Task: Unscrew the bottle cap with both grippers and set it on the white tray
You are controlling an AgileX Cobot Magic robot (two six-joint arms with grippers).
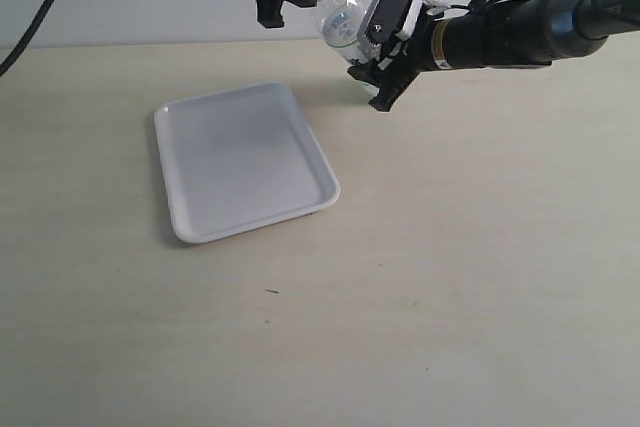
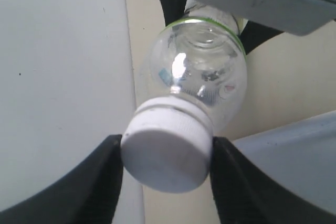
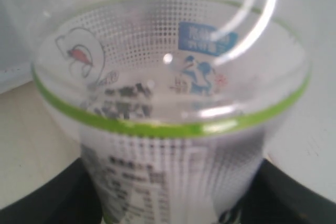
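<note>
black rubbery fingers (image 2: 94, 187) of the left gripper (image 2: 167, 174) press on both sides of the white bottle cap (image 2: 165, 158), closed on it about as far as its width allows. the cap sits on the neck, not yet off. beyond it the clear bottle (image 2: 202, 72) runs back, tilted, into the right gripper (image 3: 176, 203), whose dark jaws are clamped round the labelled body just below the green band. in the exterior view the whole assembly hangs in the air above the far edge of the pale table (image 1: 480, 277), with the white tray (image 1: 245, 162) lying flat on the table, well apart from the cap.

risks, as i judge them:
- the thin plastic body looks easy to squash or spin, so if the right jaws slip, the bottle would turn with the cap and the thread would not loosen.
- the left fingers grip only the outer end of the cap, so once the thread lets go it could pop sideways and drop on the table, short of the tray.
- pulling away before the thread is fully undone could wrench the bottle from the right grip.
</note>
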